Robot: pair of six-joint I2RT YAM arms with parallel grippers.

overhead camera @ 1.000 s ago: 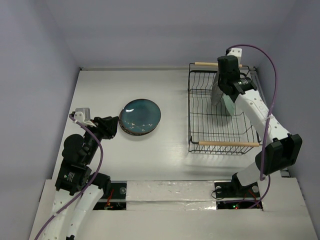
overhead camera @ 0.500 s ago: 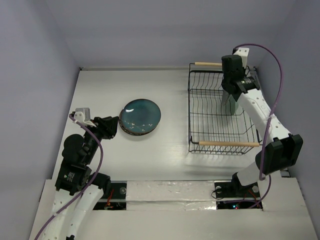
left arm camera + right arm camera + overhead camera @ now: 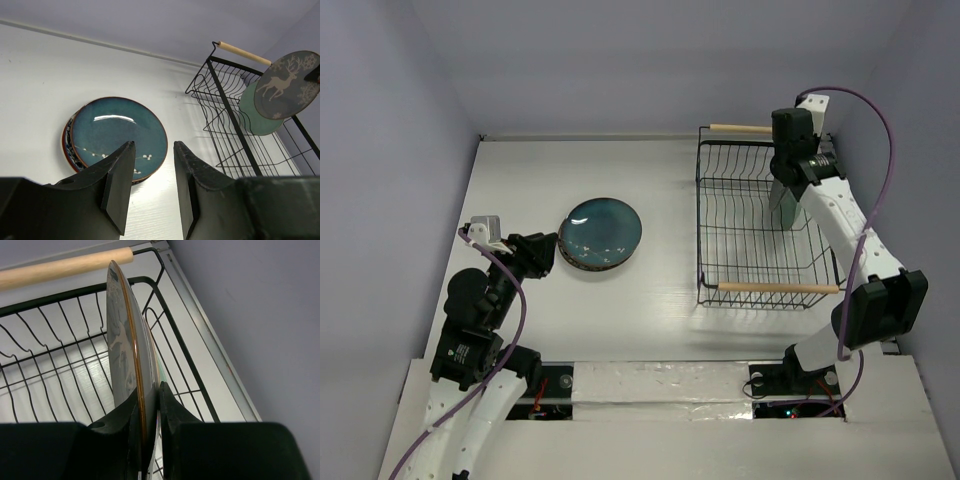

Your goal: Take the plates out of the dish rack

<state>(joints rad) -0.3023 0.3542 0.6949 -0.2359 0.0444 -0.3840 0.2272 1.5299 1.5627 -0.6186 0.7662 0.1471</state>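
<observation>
The black wire dish rack (image 3: 778, 288) stands at the right; it also shows in the left wrist view (image 3: 245, 53). My right gripper (image 3: 784, 180) is shut on the rim of a brown plate (image 3: 120, 340) with a pale deer motif (image 3: 285, 85) and holds it upright over the rack's far right part. A mint green plate (image 3: 255, 117) stands in the rack behind it. A dark teal plate (image 3: 600, 230) tops a stack on the table; red and floral rims (image 3: 68, 145) show under it. My left gripper (image 3: 542, 256) is open and empty, just left of the stack.
The rack's far wooden handle (image 3: 65, 267) and wire wall are close around the held plate. The table's raised right edge (image 3: 215, 340) runs beside the rack. Purple walls enclose the table on the left, back and right.
My right gripper has moved right and back over the rack with the brown plate, turning it more edge-on. The left arm and the stack have not moved.
</observation>
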